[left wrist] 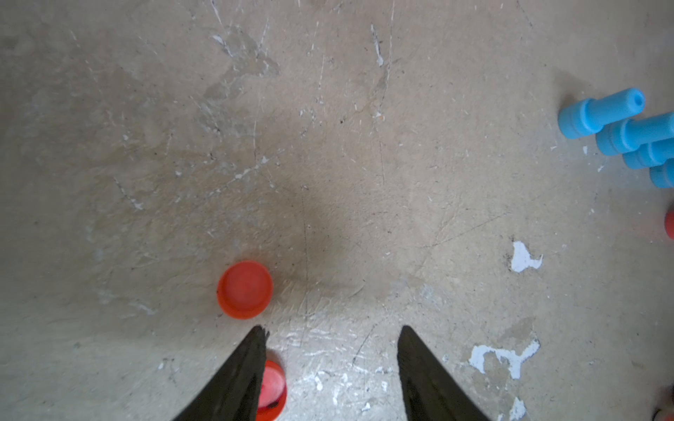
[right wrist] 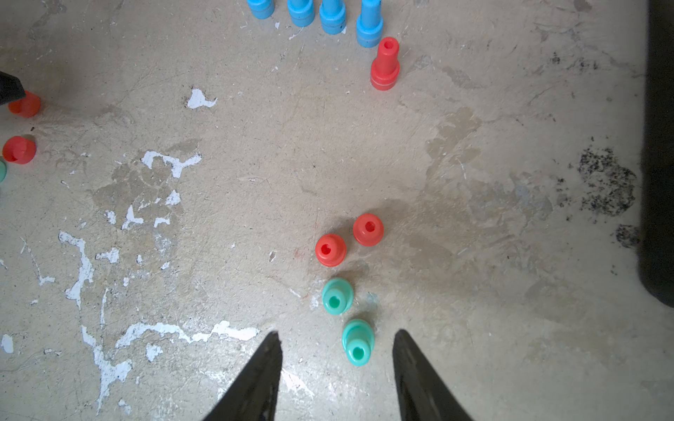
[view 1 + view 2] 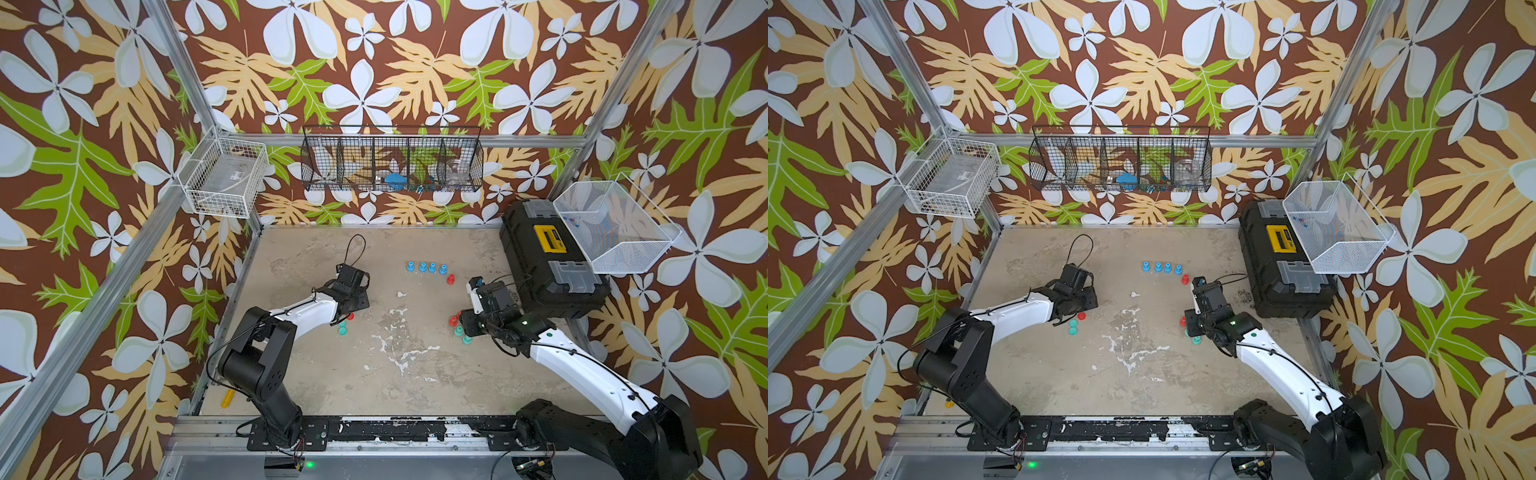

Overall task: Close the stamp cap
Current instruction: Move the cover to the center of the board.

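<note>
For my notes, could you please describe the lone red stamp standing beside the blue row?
The red stamp looks plastic: a narrow neck with a hole on top, a wider base ringed by a pale seam. It stands upright on the table, beside the end blue stamp; whether they touch is unclear.

Left arm (image 3: 309, 311), right arm (image 3: 575, 365): white forearm shells, black joints and bases. Thin black cables along each; cable loop (image 3: 355, 245) at left wrist. Green light (image 3: 524, 322) on right wrist. Claw fingers (image 1: 423, 371) matte black, tapering to points.
</note>
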Available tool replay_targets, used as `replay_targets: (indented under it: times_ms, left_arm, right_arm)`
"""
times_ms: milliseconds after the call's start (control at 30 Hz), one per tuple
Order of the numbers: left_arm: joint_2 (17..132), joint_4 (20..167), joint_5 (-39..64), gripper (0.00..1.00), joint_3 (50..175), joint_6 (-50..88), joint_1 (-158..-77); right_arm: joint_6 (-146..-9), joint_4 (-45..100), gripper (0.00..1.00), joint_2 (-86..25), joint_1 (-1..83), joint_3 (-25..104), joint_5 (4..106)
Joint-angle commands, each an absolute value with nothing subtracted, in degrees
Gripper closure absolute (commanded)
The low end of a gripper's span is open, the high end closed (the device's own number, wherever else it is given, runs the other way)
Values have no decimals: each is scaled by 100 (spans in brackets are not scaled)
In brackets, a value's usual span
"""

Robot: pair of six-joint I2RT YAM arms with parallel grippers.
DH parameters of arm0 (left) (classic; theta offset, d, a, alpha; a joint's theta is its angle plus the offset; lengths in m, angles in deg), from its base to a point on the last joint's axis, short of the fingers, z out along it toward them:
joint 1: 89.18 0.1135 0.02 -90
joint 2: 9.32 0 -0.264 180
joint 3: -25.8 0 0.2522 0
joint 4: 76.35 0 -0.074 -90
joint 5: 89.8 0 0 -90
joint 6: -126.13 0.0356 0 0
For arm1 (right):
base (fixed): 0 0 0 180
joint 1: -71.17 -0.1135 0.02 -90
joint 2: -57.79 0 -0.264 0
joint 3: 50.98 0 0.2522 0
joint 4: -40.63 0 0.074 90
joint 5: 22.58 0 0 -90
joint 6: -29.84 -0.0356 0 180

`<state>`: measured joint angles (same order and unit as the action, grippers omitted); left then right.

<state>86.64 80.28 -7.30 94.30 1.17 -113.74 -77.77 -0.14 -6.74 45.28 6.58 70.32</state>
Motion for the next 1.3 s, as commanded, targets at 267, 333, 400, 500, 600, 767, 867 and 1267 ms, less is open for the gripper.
replay_targets:
  times_ms: [267,333,400,500,600,767,867,1267]
  left_arm:
    - [9055,8161,-849,41,9522,196,-11274]
    - [9116,8193,-841,41,9517,180,-11265]
    - [9178,8207,-817,41,9522,172,-11263]
    - [9252,8207,-738,42,9519,191,-11268]
    - [9262,8199,-636,42,9477,211,-11295]
    - [9228,8181,-700,42,9406,272,-11648]
    - [9261,8219,-705,42,9350,221,-11938]
    - [9682,8199,-907,43,9549,30,-13134]
  right_arm:
    - [-7820,112,50,-617,4516,620,6968]
    - [-7830,112,50,-619,4522,620,6953]
    - [-7830,121,50,-620,4523,612,6953]
    - [-7835,137,50,-628,4516,619,6953]
    - [-7828,138,50,-637,4519,633,6952]
    - [-7818,150,51,-639,4524,655,6974]
    - [-7818,146,51,-619,4517,655,6995]
    - [-7816,120,52,-540,4523,656,7015]
